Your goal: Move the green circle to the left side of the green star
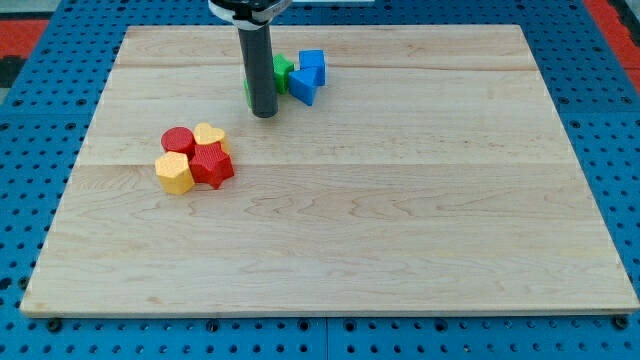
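Note:
My tip [264, 114] rests on the board near the view's top, left of centre. The rod hides most of the green blocks. One green block [284, 70] shows just right of the rod, and I cannot make out its shape. A thin green sliver [247, 97] shows at the rod's left edge, just above the tip. I cannot tell which is the circle and which the star. The tip appears to be touching or very close to the hidden green block.
Two blue blocks [312, 65] [303, 87] sit right of the green ones, touching them. A cluster lies lower left: a red circle [178, 140], a yellow heart [209, 135], a red star [211, 164] and a yellow hexagon [174, 174]. The wooden board [400, 220] sits on a blue pegboard.

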Controlling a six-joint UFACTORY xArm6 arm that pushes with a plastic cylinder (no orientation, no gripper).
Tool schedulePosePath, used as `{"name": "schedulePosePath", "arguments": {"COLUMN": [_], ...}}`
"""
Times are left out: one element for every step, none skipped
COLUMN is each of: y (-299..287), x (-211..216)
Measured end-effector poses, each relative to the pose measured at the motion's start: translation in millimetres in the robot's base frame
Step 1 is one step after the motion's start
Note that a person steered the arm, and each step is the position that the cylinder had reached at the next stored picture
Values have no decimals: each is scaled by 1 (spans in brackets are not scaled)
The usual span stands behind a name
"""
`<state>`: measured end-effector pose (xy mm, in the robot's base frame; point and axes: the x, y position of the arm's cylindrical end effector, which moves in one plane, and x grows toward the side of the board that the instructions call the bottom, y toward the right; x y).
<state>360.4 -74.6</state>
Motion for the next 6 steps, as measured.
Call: {"name": "schedulePosePath", "arguments": {"y": [-17, -50, -62, -41, -25, -11], "x": [3, 1, -12, -12, -6, 5]}}
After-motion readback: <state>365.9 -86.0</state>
